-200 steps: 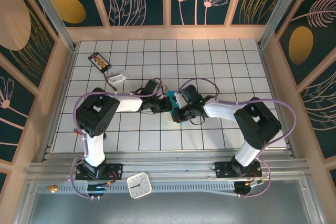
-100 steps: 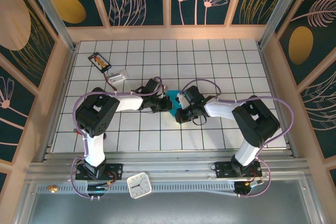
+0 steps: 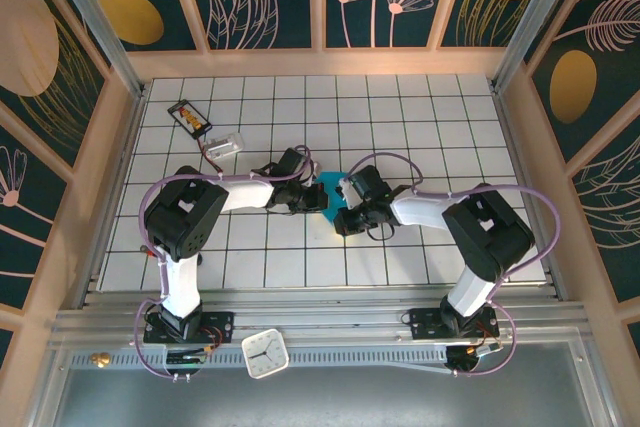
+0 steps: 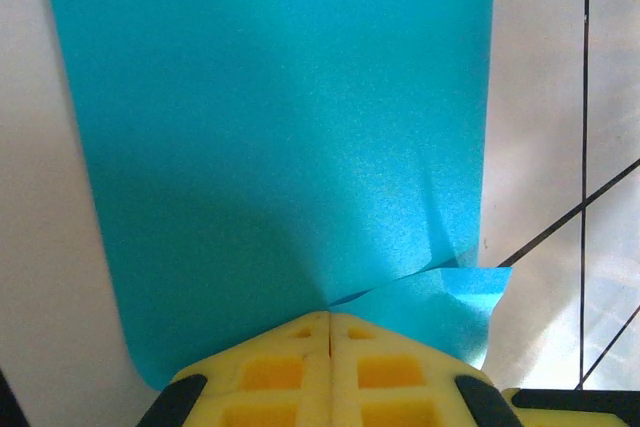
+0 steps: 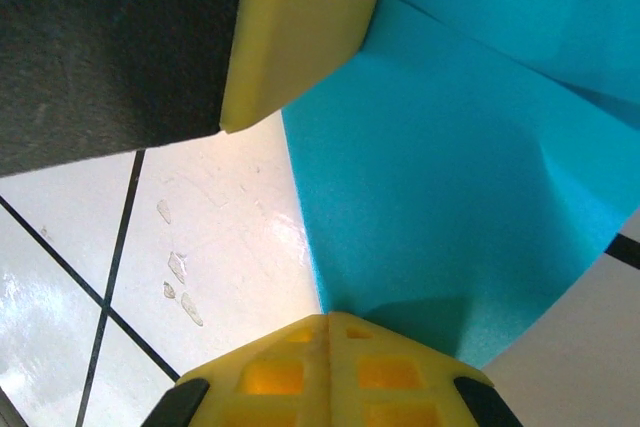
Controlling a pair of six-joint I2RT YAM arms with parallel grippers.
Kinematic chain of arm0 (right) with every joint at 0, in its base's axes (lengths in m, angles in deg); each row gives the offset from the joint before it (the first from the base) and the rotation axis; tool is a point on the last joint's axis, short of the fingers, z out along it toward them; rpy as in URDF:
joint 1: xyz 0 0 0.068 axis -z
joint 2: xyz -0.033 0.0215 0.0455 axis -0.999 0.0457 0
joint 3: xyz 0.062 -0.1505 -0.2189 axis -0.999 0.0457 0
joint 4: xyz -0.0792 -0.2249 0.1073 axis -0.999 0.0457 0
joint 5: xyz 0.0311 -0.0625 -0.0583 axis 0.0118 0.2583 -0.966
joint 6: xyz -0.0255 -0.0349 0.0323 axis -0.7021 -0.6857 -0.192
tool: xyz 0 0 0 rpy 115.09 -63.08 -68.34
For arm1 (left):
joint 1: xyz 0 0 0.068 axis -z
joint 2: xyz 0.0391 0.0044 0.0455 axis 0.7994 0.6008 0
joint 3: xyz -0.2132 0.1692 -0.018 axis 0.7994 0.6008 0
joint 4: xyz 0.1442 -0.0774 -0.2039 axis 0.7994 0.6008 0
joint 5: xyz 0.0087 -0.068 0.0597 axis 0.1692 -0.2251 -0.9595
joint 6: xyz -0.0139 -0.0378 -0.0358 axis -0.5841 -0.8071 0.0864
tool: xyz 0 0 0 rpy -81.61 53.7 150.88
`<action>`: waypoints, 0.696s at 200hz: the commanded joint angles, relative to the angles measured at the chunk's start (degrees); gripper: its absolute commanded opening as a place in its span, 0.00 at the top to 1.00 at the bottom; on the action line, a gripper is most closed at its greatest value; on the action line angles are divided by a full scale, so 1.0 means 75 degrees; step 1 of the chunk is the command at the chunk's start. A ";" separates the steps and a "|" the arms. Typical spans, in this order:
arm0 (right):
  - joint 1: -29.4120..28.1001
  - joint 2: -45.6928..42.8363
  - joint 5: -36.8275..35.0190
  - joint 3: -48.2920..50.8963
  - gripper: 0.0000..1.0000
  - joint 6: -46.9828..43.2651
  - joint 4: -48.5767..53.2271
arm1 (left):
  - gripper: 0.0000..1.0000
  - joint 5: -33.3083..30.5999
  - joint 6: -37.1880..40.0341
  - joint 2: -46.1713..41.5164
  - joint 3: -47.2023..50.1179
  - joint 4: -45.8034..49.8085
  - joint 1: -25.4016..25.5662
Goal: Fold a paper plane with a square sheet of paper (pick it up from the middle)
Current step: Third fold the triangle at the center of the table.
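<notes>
The square sheet of paper [image 3: 330, 185] is teal-blue and folded over on itself, lying mid-table between the two grippers. My left gripper [image 3: 322, 198] reaches it from the left, my right gripper [image 3: 337, 212] from the right. In the left wrist view the yellow jaws [image 4: 329, 315] are shut with their tip on a crease of the paper [image 4: 280, 127], a small flap spreading to the lower right. In the right wrist view the shut jaws [image 5: 326, 317] meet the paper's [image 5: 450, 177] near edge, and a left finger [image 5: 295, 37] shows at the top. The paper plane is not finished yet.
A small black card with orange marks [image 3: 190, 117] lies at the far left, a small white object [image 3: 228, 144] beside it. A white clock [image 3: 265, 354] sits on the front rail. Wooden walls [image 3: 120, 147] close in the white tiled floor.
The paper stuck out above and below the right gripper a second ago; now it shows as a small patch between the grippers. The right wrist has shifted slightly right. The left arm has barely moved.
</notes>
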 commanded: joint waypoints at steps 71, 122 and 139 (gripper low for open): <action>-0.0319 -0.0451 -0.0258 0.0965 1.00 0.0896 0.1408 | 1.00 -0.0995 0.0305 0.0517 0.0076 0.0957 -0.0157; -0.0248 -0.0940 -0.0425 0.1198 1.00 0.0998 0.1618 | 1.00 -0.0995 0.0323 0.0541 0.0012 0.1004 -0.0158; -0.0158 -0.1207 -0.0272 0.0990 1.00 0.0875 0.1534 | 1.00 -0.0973 0.0340 0.0544 0.0011 0.1014 -0.0159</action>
